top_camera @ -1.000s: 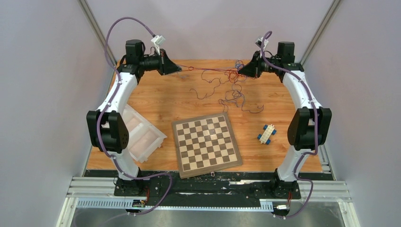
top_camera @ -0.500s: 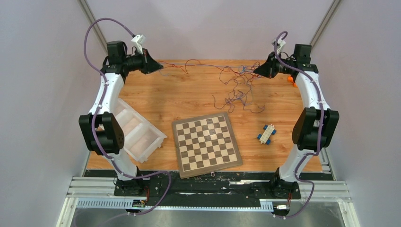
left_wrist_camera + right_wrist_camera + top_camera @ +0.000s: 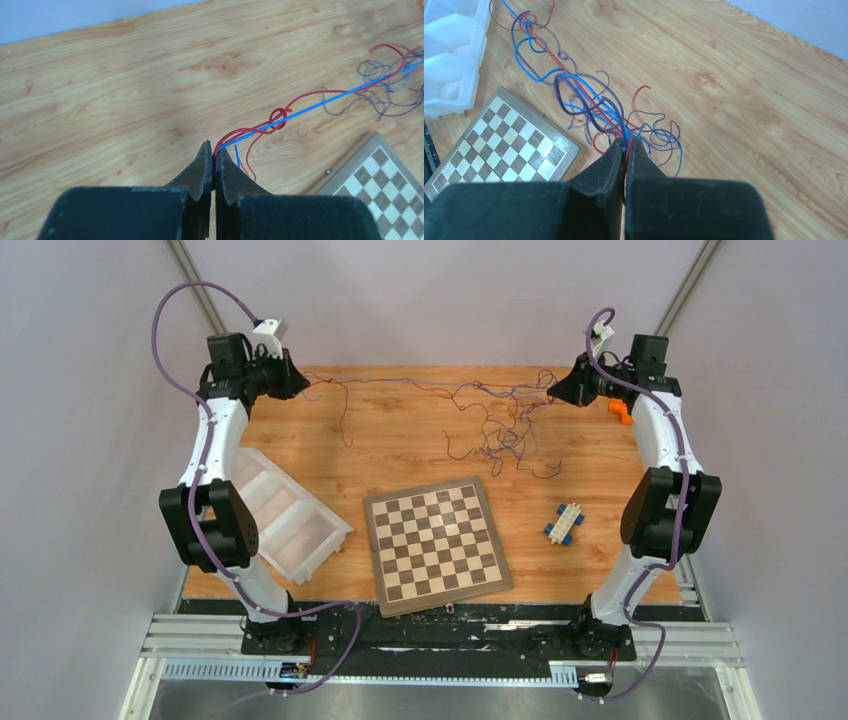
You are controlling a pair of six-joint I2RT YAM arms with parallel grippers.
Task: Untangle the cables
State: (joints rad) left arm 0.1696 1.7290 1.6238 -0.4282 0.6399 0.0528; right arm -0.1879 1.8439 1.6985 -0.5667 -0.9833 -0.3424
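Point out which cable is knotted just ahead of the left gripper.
The red cable: it curls into a small knot around the blue cable, which runs straight; the purple cables tangle farther off.

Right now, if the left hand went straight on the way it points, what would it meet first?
Probably the bare wooden tabletop. The left hand, shut on thin red and blue wires, points at open wood; the wires run off rightward in its wrist view. Depth is unclear.
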